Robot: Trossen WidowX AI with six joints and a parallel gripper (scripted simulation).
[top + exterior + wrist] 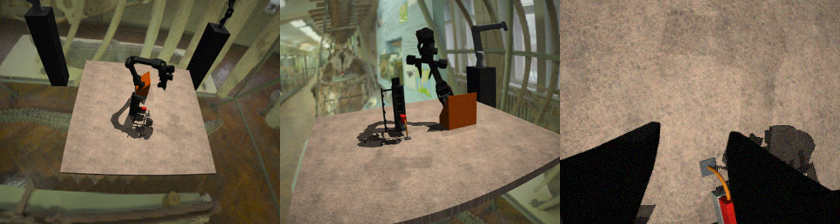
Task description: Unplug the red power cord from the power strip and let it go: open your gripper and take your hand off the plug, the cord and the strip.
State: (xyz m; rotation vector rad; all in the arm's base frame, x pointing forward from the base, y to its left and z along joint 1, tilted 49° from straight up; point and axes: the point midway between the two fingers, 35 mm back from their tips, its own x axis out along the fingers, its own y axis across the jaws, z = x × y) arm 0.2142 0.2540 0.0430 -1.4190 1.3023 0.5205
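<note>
The black power strip (134, 105) (398, 102) stands upright on the table. The red plug (143, 108) (403, 118) (727, 210) sits low against the strip's face. From the plug an orange cord (406, 129) (721, 178) curves down to a small grey block (407, 137) (708, 167) on the table. My gripper (162, 87) (425, 77) (694, 136) is partly open and empty. It points down, high above the table, and is clear of the plug, cord and strip. In the wrist view the right finger hides part of the plug and strip.
A thin black upright rack (383, 108) stands beside the strip. An orange angled block (144, 84) (462, 111) stands by my arm's base. Black pillars (48, 49) (207, 53) (481, 84) with other arms stand beyond the table. My arm's shadow falls around the strip.
</note>
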